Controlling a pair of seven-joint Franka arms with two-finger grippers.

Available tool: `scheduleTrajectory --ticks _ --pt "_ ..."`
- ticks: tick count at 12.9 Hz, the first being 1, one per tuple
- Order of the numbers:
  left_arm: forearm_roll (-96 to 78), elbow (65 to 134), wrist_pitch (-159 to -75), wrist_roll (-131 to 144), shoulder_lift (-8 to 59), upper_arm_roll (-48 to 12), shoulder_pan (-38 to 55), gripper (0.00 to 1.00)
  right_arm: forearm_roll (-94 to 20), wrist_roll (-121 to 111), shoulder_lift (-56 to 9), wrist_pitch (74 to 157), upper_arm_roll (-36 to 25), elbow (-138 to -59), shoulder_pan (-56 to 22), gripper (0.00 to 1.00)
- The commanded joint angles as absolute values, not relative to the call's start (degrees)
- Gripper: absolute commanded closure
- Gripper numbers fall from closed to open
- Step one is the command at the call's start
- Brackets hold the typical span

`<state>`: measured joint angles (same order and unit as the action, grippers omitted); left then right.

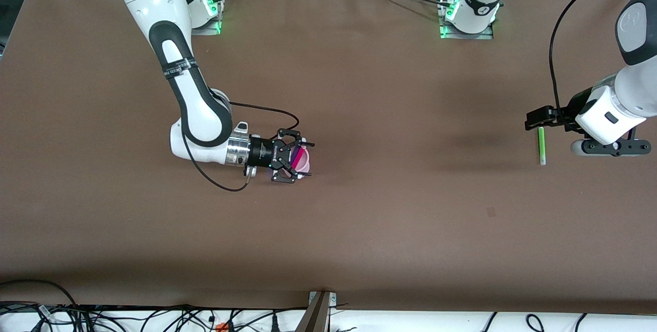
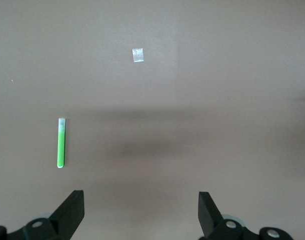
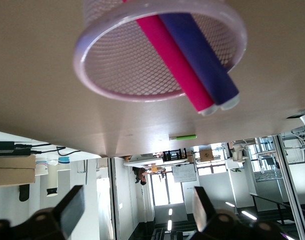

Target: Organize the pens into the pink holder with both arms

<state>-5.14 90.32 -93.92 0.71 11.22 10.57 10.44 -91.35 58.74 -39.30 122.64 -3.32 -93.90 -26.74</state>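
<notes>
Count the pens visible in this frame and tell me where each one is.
3. The magenta pen and purple pen stand in the pink holder by the right gripper; the green pen lies on the table near the left gripper. Another may be hidden.

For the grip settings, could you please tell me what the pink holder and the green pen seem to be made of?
The pink holder looks like translucent plastic with a fine mesh-patterned wall and smooth glossy rim. The green pen seems smooth plastic, bright body with a pale cap; neither is certain from looks alone.
</notes>
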Motion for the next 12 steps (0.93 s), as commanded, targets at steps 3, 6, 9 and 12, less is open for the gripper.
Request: scheduleTrajectory --ticks 3,6,9,12 --pt "-3.60 91.06 -93.78 -0.35 9.67 10.11 10.37 0.00 -80.01 58.89 -32.45 122.43 -6.50 -94.66 -26.37 0.00" --pt "0.42 91.05 -92.55 -4.11 9.67 9.93 10.55 0.00 -68.78 58.28 -27.70 121.29 -8.78 -94.31 -26.37 0.00" --pt "0.53 91.05 -92.55 -4.13 9.67 9.93 10.55 0.00 -55.84 54.95 -21.82 116.41 -11.23 -94.22 -26.28 0.00" --pt "0.44 91.05 -92.55 -4.48 9.67 9.93 10.55 0.00 -46.71 40.40 -15.66 102.96 -16.68 -93.96 -26.28 0.00"
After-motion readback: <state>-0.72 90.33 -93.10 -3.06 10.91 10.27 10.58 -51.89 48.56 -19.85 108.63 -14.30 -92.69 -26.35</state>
